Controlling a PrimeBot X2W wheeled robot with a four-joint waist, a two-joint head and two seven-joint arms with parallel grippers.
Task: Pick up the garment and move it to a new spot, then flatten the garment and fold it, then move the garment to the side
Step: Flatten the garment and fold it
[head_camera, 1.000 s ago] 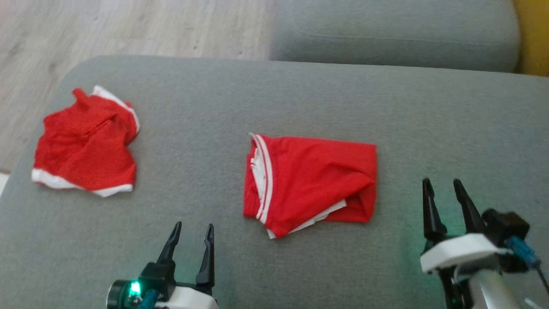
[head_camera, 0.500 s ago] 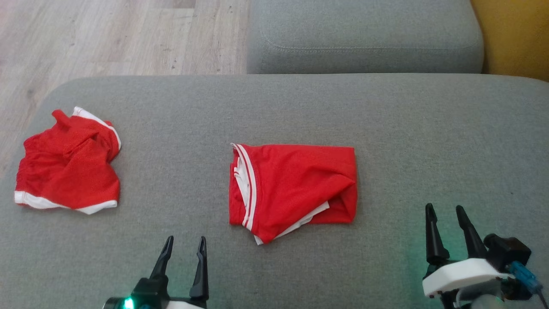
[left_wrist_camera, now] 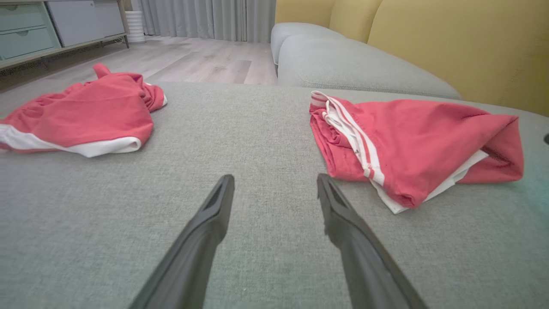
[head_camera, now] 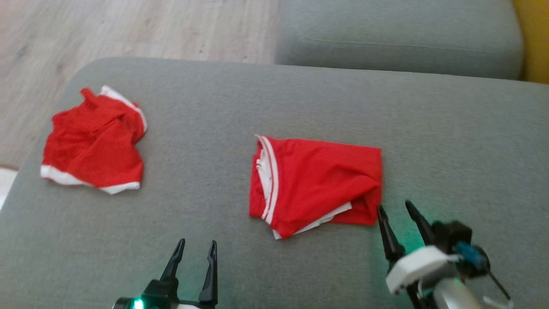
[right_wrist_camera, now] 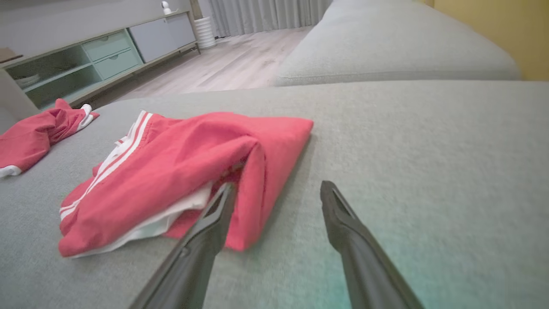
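Evidently folded, the red shorts (head_camera: 315,184) lie in the middle of the grey sofa cushion (head_camera: 450,141), so moving them aside looks like the step left. The right gripper (head_camera: 393,205) sits at their near right corner, jaws wide and empty, likely to pinch there. The left gripper (head_camera: 197,241), equally open and empty, hangs clear. A second red garment (head_camera: 94,141) lies well apart, leftward.

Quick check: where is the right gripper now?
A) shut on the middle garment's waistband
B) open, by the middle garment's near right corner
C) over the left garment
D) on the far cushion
B: the right gripper stands open beside the near right corner of the middle garment.
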